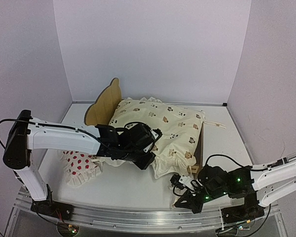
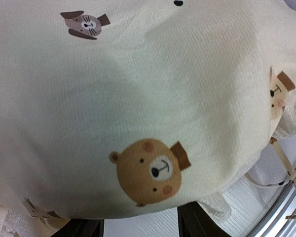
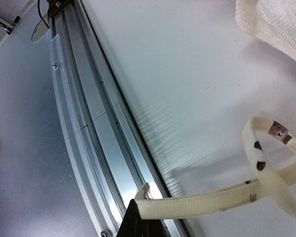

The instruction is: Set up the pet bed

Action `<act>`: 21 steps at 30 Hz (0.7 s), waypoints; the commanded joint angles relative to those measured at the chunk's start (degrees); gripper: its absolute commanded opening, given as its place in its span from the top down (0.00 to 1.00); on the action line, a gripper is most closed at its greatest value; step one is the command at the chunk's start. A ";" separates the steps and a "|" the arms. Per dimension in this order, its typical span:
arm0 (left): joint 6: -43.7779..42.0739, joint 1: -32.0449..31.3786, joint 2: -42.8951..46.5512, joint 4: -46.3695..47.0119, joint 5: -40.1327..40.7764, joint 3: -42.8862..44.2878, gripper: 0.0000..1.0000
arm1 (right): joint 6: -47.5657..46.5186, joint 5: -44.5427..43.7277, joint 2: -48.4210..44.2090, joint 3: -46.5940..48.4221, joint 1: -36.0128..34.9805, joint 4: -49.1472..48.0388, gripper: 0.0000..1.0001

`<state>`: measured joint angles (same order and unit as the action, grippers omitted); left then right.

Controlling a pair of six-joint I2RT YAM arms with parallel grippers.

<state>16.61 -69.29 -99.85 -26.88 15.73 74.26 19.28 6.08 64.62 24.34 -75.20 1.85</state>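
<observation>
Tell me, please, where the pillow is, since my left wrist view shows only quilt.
Observer: The red-dotted pillow lies on the table, left of the pet bed.
Operator: Thank you. Is the quilt actually on the bed?
Observer: Yes, the quilt is draped over the frame. Only the headboard and the foot-end board show.
Operator: And what is the right arm doing?
Observer: The right fingers are low by the aluminium rail at the table's near edge, and appear shut on the end of a cream strap.
</observation>
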 commanded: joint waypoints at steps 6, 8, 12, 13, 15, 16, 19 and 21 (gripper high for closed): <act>-2.23 3.31 -5.91 8.16 -2.91 1.03 0.51 | -2.22 -5.28 0.90 0.59 -1.35 3.42 1.00; -2.63 4.60 -6.66 8.99 -3.03 1.34 0.52 | -2.24 -7.73 0.94 -0.68 -1.35 2.86 1.00; -3.16 7.21 -7.73 11.61 -3.94 1.48 0.53 | -2.38 -11.87 1.38 -3.47 -1.35 0.21 1.00; -3.32 7.73 -8.15 12.25 -4.01 1.69 0.53 | -2.56 -12.74 1.59 -4.14 -1.36 -1.07 1.00; -3.82 8.64 -8.87 12.93 -4.00 2.37 0.54 | -3.06 -14.85 2.05 -5.80 -1.39 -4.18 1.00; -4.05 8.95 -9.26 13.25 -3.89 2.78 0.55 | -3.30 -16.05 2.47 -7.31 -1.34 -6.48 1.00; -4.91 9.42 -10.12 13.66 -3.77 4.18 0.55 | -3.54 -18.96 4.46 -10.10 -1.29 -13.05 1.00; -5.09 9.44 -10.36 12.85 -3.82 4.89 0.55 | -3.55 -20.33 6.26 -10.53 -1.28 -14.60 1.00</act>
<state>12.55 -62.22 -107.83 -15.00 8.88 76.45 16.72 -9.81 68.07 15.46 -76.20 -4.25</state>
